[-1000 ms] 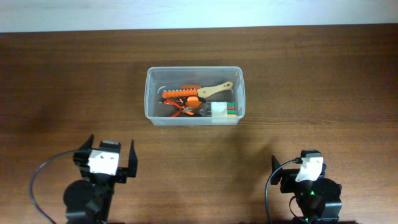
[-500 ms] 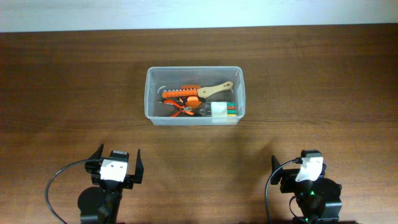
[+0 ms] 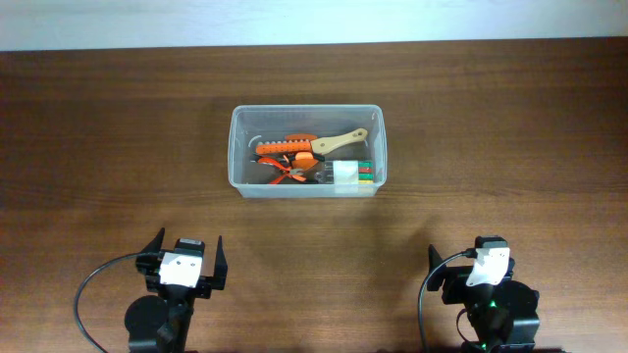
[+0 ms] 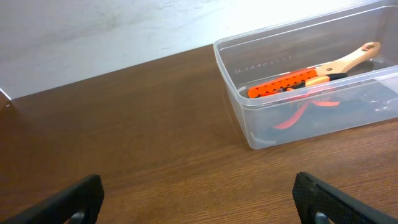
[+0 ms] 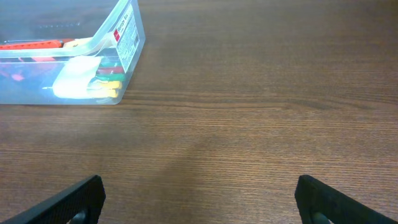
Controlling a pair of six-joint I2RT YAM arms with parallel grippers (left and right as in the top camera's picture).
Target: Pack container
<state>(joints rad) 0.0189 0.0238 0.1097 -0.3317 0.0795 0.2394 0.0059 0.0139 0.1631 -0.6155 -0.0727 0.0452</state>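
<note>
The clear plastic container (image 3: 238, 147) stands on the table at mid-back. Inside lie an orange tool (image 3: 286, 146), a wooden-handled tool (image 3: 341, 142), orange-handled pliers (image 3: 289, 175) and a white pack with coloured pieces (image 3: 351, 174). The container also shows in the left wrist view (image 4: 231, 81) and the right wrist view (image 5: 127, 37). My left gripper (image 3: 183, 260) is open and empty at the front left, well short of the container. My right gripper (image 3: 469, 267) is open and empty at the front right; its fingers (image 5: 198, 202) are wide apart over bare wood.
The brown wooden table (image 3: 510, 137) runs to a pale wall strip (image 3: 314, 20) at the back. A black cable (image 3: 88, 284) loops beside the left arm.
The left arm has moved down. The right arm has not moved. The container and its contents are unchanged.
</note>
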